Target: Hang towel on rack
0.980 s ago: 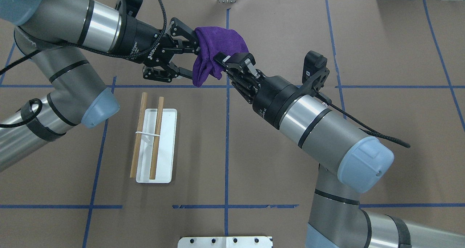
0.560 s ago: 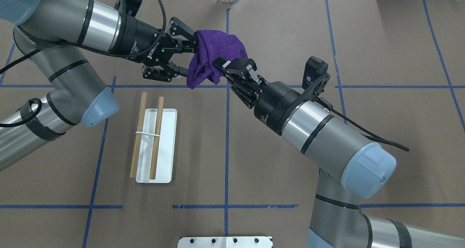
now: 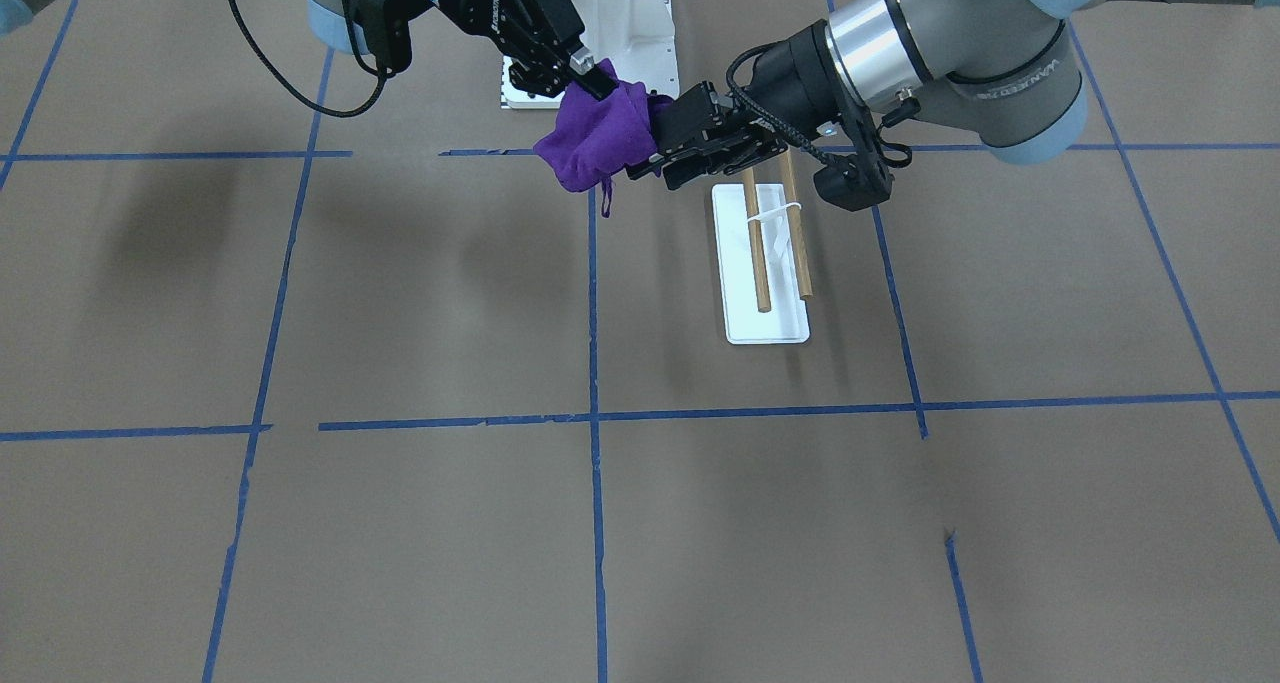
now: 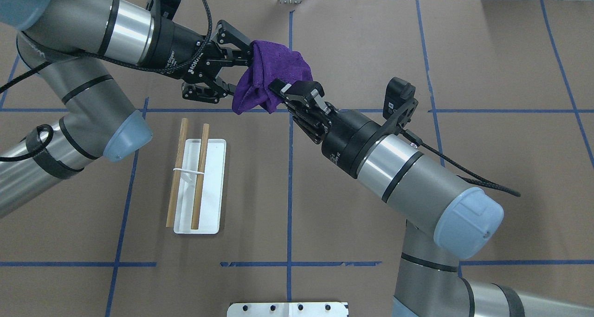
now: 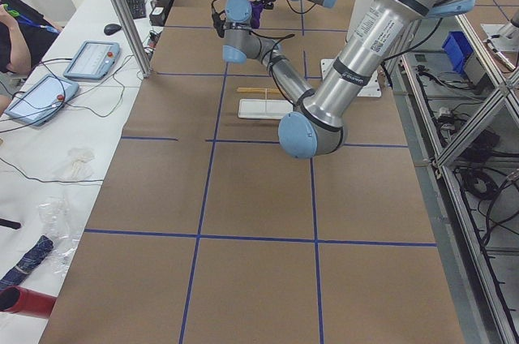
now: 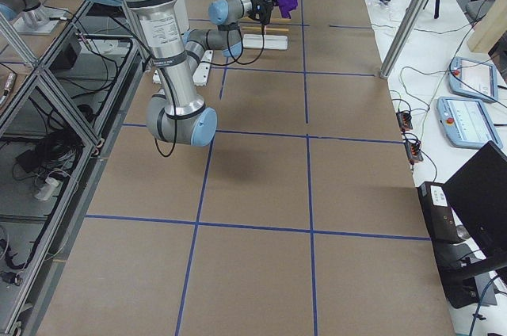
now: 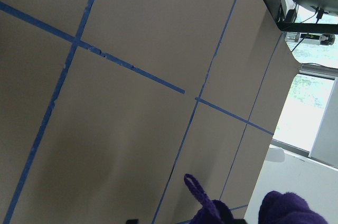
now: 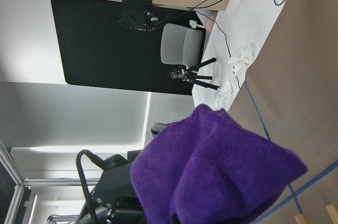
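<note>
The purple towel [image 4: 274,64] hangs bunched in mid-air between both grippers; it also shows in the front view [image 3: 600,133]. My right gripper [image 4: 277,86] is shut on the towel's near side and carries it, seen from the front [image 3: 592,73] pinching its top. My left gripper [image 4: 246,75] is open, its jaws spread above and below the towel's left edge, also seen from the front [image 3: 665,141]. The towel covers the lower middle of the right wrist view [image 8: 211,166]. Its corner loop [image 7: 195,187] shows in the left wrist view. The rack [image 4: 200,173], two wooden dowels on a white base [image 4: 211,191], stands bare below my left gripper.
The brown table is marked with blue tape lines. The white bolted pedestal [image 3: 630,13] stands at the robot's side, and its plate [image 4: 287,309] shows at the bottom edge of the overhead view. An operators' desk with tablets [image 5: 85,60] runs along the far side.
My right gripper has carried the towel a little to the left, further between the left gripper's jaws. The towel's hanging end has swung left. The left arm has barely moved.
</note>
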You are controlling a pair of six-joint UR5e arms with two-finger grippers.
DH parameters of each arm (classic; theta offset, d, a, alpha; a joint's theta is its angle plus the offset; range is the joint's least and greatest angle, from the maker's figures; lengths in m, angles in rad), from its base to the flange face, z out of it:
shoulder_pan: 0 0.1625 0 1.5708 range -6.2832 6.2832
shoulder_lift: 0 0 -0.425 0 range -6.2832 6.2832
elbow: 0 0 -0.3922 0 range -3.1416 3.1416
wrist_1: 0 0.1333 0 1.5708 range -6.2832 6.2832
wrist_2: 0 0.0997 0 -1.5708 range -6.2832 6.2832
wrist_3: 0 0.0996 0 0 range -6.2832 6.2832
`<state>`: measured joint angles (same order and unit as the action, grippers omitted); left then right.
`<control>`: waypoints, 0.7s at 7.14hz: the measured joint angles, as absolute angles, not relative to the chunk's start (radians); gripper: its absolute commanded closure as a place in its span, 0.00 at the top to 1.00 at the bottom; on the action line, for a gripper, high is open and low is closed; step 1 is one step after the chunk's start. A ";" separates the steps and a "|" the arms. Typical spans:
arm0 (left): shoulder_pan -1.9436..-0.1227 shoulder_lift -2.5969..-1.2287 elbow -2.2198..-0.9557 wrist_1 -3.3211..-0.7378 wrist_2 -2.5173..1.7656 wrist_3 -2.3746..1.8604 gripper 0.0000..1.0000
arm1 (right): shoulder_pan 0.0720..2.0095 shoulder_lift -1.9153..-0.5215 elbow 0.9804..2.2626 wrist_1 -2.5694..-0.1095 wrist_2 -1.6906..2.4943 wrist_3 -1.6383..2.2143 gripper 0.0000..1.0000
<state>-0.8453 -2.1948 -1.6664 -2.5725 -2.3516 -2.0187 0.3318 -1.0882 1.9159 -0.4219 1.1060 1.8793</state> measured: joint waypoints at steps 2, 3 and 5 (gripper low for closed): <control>-0.845 -2.195 -1.667 -2.574 -2.352 -2.017 0.00 | 0.332 -1.088 1.916 -0.422 1.106 1.879 0.00; -0.845 -2.194 -1.668 -2.575 -2.353 -2.014 0.00 | 0.332 -1.088 1.916 -0.422 1.106 1.879 0.00; -0.847 -2.191 -1.670 -2.575 -2.353 -2.011 0.00 | 0.333 -1.089 1.916 -0.422 1.107 1.878 0.00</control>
<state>-0.8468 -2.1914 -1.6703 -2.5755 -2.3531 -2.0106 0.3333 -1.0885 1.9159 -0.4218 1.1070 1.8781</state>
